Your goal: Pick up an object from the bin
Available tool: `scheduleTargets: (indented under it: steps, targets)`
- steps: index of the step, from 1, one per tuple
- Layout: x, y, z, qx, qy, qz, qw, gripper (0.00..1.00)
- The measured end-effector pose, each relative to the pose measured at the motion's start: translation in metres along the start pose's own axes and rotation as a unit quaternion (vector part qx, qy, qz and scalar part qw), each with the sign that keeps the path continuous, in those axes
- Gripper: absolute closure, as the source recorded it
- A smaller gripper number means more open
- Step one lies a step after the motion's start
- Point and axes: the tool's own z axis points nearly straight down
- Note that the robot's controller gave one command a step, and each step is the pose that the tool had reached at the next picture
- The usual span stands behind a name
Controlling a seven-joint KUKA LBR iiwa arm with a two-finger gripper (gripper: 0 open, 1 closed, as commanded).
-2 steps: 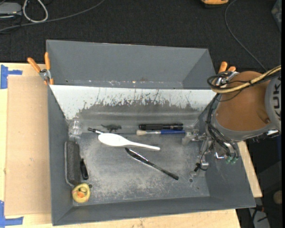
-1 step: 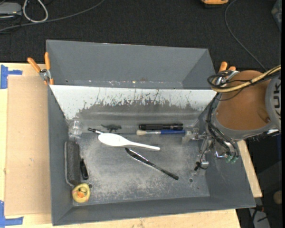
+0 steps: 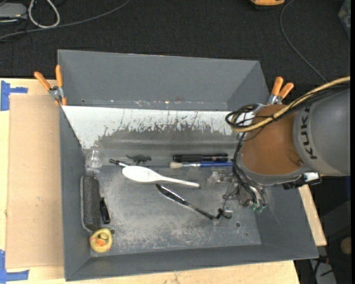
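Note:
My gripper (image 3: 235, 199) hangs low over the right part of the bin floor, under the arm's orange cover. Right below it lies the right end of a thin black metal tool (image 3: 186, 201), which runs diagonally up-left from there. A white plastic spoon (image 3: 148, 175) lies just left of the tool, its bowl to the left. Behind the gripper, out on the bin floor, lie a black pen (image 3: 200, 157) and a blue-handled pen or brush (image 3: 198, 165). Nothing can be seen held in the gripper.
On the left side of the bin lie a long black brush-like bar (image 3: 90, 201) and a small black piece (image 3: 105, 210). A yellow tape measure (image 3: 100, 240) sits in the front left corner. A small clear item (image 3: 94, 158) and a small black part (image 3: 139, 158) lie near the back.

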Motion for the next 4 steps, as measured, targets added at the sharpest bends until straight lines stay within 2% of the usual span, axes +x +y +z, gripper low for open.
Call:
scheduleTargets:
  steps: [1, 2, 3, 4]
  targets:
    - [0.003, 0.012, 0.028, 0.000, 0.0028, -0.004, 1.0000, 0.00]
    - [0.012, 0.053, 0.003, -0.002, 0.0031, -0.039, 0.9992, 0.00]
    - [0.011, 0.018, 0.035, 0.001, 0.0038, 0.060, 0.9982, 0.00]
    - [0.020, 0.025, 0.033, -0.002, 0.0028, -0.046, 0.9989, 1.00]
